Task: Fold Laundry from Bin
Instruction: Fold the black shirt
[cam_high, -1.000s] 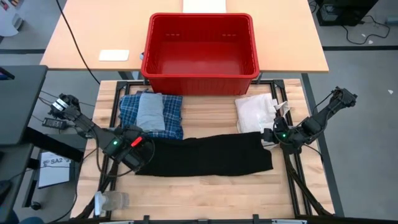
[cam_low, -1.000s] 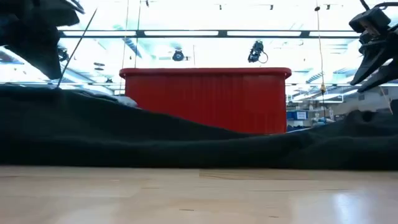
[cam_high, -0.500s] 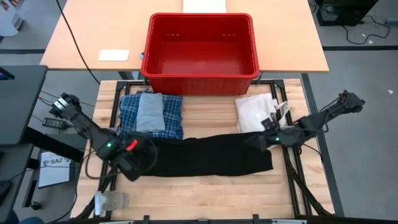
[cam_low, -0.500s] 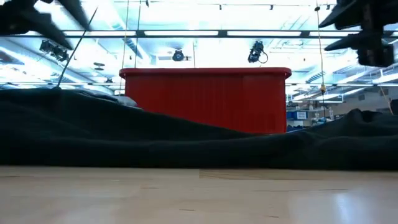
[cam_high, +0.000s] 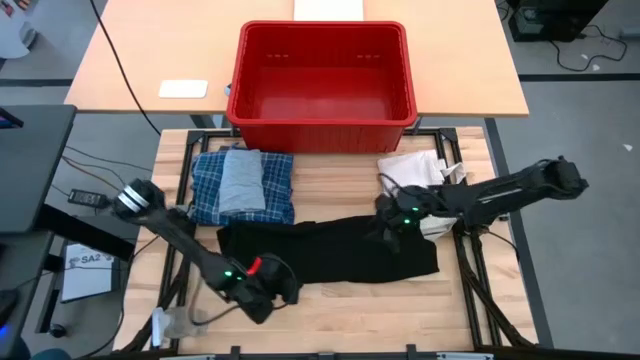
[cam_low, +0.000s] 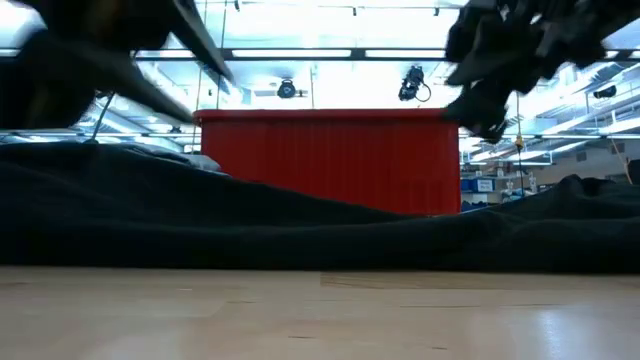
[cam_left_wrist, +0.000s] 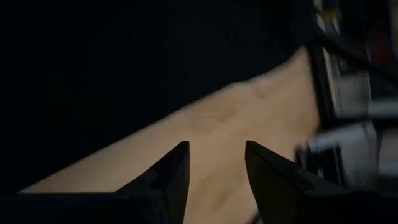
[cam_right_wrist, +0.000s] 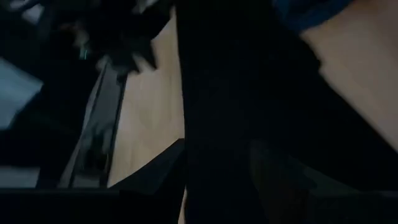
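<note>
Black piece (cam_high: 335, 250): I see it spread flat as a long strip across the middle of the table, running from near the left side to near the right edge.
Left gripper (cam_high: 272, 292): it sits at the strip's front edge, left of centre. In my left wrist view the two fingers (cam_left_wrist: 174, 171) stand apart with bare wood between them and the dark cloth just ahead, so nothing is held.
Right gripper (cam_high: 392, 222): it hovers over the strip's back edge toward the right end. In the right wrist view the fingers are apart with black cloth lying between and under them; I cannot tell whether they grip it.
Plaid shirt (cam_high: 270, 185): folded at the back left of the table, touching the strip's back edge.
Light grey piece (cam_high: 240, 180): folded on top of the plaid shirt.
White fabric bag (cam_high: 410, 180): back right, just behind the right gripper.
Bin (cam_high: 322, 118): red, on the desk behind the table, nothing in it that I can see.
</note>
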